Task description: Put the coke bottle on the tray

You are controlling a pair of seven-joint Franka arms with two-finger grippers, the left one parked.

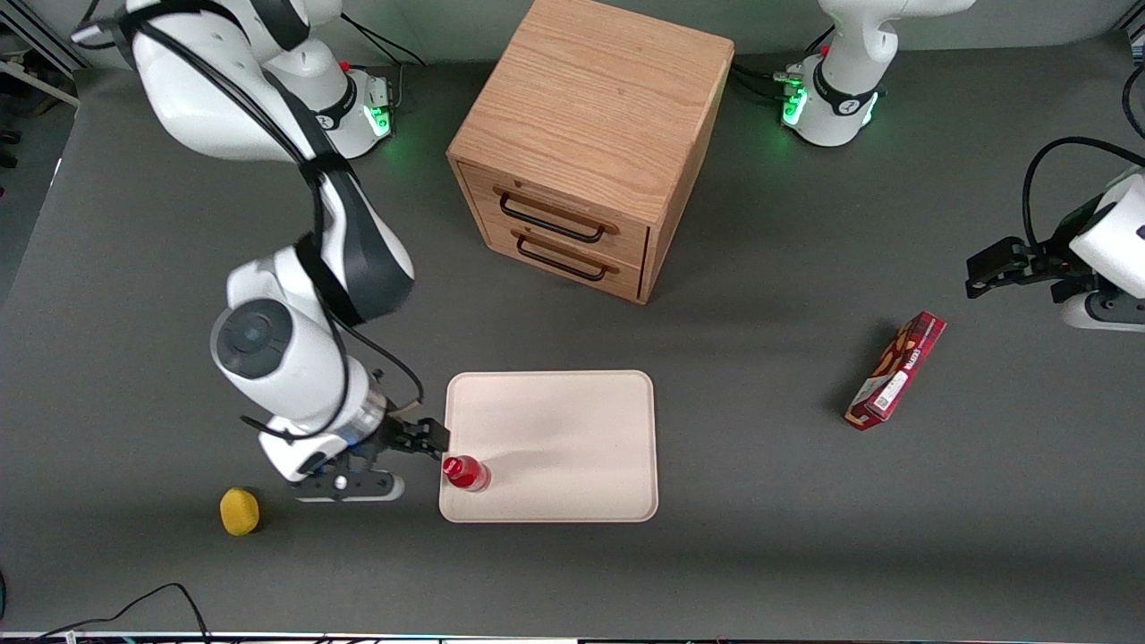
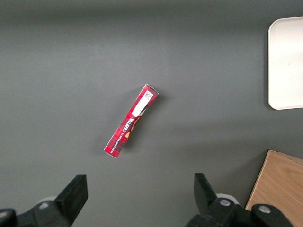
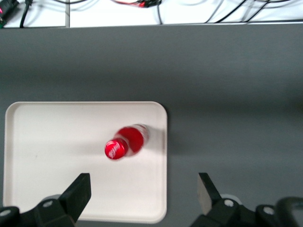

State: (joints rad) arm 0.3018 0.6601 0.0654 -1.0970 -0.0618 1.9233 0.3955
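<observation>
The coke bottle (image 1: 465, 472) stands upright on the tray (image 1: 572, 429), cap up, close to the tray edge that faces my end of the tabletop (image 1: 760, 555) and near the corner nearer the front camera. My claw (image 1: 434, 438) hangs just beside that same tray edge, close to the bottle but apart from it. Its fingers (image 3: 78, 193) are spread wide with nothing between them. The tray lies flat in front of the wooden drawer cabinet (image 1: 586, 143), nearer the front camera. A yellow lemon-like object (image 1: 240, 511) sits on the tabletop near my wrist. A red snack box (image 1: 896, 370) lies toward the parked arm's end.
</observation>
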